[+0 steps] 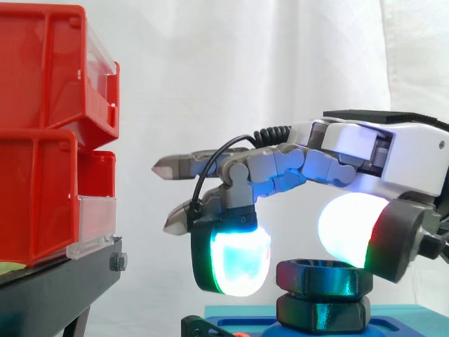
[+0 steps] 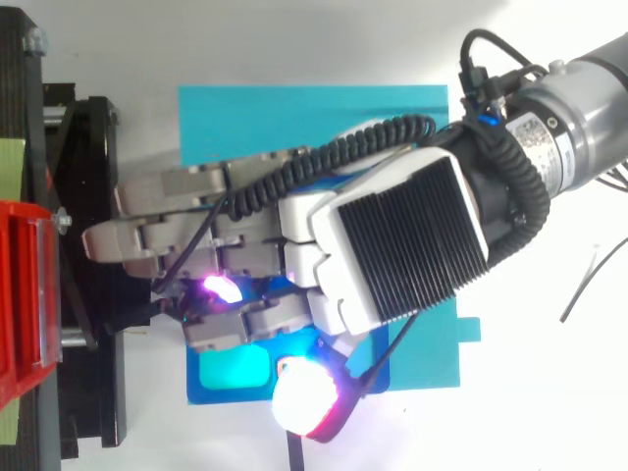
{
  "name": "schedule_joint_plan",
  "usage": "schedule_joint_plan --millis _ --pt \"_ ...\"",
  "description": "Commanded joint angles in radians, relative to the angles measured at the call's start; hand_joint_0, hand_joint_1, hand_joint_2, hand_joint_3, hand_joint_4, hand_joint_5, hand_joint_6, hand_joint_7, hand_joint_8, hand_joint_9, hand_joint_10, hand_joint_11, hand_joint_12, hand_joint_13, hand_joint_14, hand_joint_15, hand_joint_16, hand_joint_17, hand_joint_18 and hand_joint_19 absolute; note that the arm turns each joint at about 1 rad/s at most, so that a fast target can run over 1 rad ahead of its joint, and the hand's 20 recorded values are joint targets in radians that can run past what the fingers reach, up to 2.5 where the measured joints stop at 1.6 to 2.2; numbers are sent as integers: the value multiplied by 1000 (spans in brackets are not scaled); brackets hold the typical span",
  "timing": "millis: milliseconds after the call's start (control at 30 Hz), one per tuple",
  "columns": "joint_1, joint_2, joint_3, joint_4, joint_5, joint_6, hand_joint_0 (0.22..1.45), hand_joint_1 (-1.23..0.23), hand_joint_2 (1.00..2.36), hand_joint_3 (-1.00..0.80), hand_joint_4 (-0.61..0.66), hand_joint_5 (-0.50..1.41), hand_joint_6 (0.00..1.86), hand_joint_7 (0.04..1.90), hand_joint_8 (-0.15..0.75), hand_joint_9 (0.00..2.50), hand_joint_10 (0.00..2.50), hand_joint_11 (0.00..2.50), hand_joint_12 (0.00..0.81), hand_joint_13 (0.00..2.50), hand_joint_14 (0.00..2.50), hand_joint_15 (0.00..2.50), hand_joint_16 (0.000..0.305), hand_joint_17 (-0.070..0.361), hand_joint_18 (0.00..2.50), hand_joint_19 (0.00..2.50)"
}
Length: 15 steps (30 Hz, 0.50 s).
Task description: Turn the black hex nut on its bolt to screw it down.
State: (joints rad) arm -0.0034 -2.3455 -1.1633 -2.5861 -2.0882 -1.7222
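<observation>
Side view: my hand (image 1: 393,154) hangs spread, clamped on nothing. The black nut (image 1: 323,276) stands below my palm on the blue base (image 1: 421,319), axis upright, between finger pad (image 1: 238,260) and thumb pad (image 1: 347,225). Judgement: close inward.

White table (image 2: 245,44) under everything. Lying flat on it near the middle, a cyan plate (image 2: 314,113), with a black stand (image 2: 93,392) just beside the plate's left edge. Stacked on that stand at the far left, red bins (image 1: 42,84), one above the other.
</observation>
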Motion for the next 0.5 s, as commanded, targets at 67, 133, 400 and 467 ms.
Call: schedule_joint_plan --millis 67,133,400,467 --pt "20 2 11 -39 27 23 510 -112 1000 -500 236 -73 547 1439 308 606 6 162 346 278 0 7 46 104 146 222" --pt "26 0 30 -51 30 43 510 -113 1000 -500 239 -73 546 1444 306 604 6 166 346 278 0 6 46 104 147 213" --pt "40 0 43 -114 31 95 510 -116 1000 -500 238 -72 553 1438 306 603 6 173 347 283 0 11 46 104 144 214" --pt "40 0 43 -114 33 95 511 -116 1000 -500 232 -73 555 1439 306 602 6 164 347 283 0 11 46 104 146 215"
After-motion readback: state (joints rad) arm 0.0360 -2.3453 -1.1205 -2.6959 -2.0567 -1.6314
